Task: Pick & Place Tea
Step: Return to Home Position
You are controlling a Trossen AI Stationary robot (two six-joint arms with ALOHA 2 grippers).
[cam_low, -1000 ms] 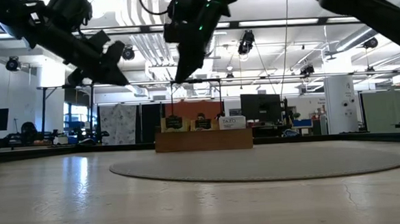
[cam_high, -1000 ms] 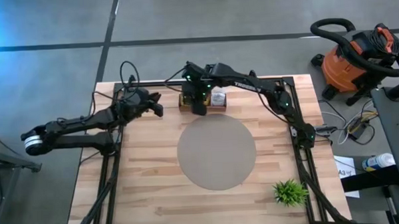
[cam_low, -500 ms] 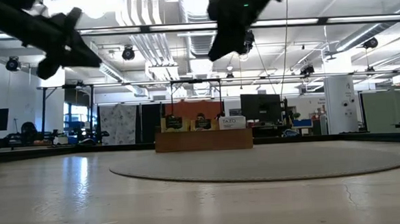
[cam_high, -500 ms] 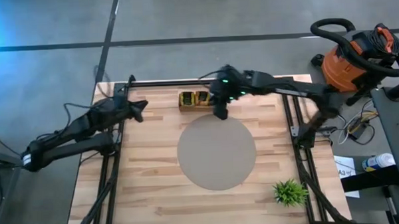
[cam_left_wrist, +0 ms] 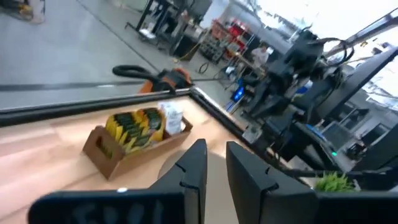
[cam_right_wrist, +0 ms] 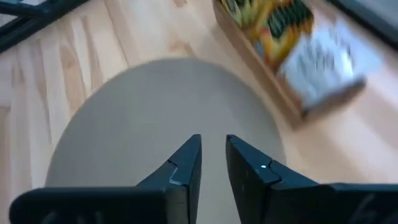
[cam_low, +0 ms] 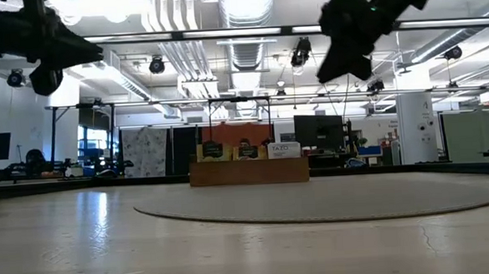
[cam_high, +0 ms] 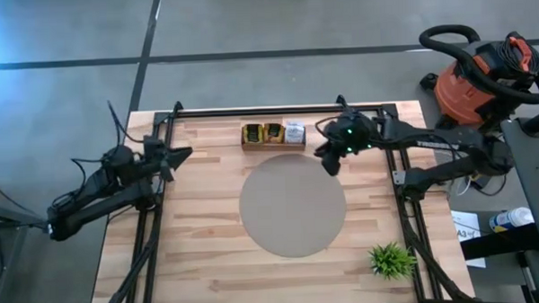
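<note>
Hovering above the pale wooden table point(cam_high: 210, 261) just beside the round grey mat point(cam_high: 292, 205), the right gripper point(cam_high: 328, 164) carries nothing; its two dark fingers sit almost together, with only a thin gap. The left gripper point(cam_high: 181, 155) hangs over the table's left edge, likewise drawn in and empty. The tea, flat yellow packets point(cam_high: 262, 134) with white packets point(cam_high: 294, 133) at the right end, stands on edge inside the brown wooden divided tray point(cam_high: 271, 147) at the far side, which keeps it sorted. No packets lie on the mat, so sorting looks finished, and both arms sit apart from the tray, probably parking.
</note>
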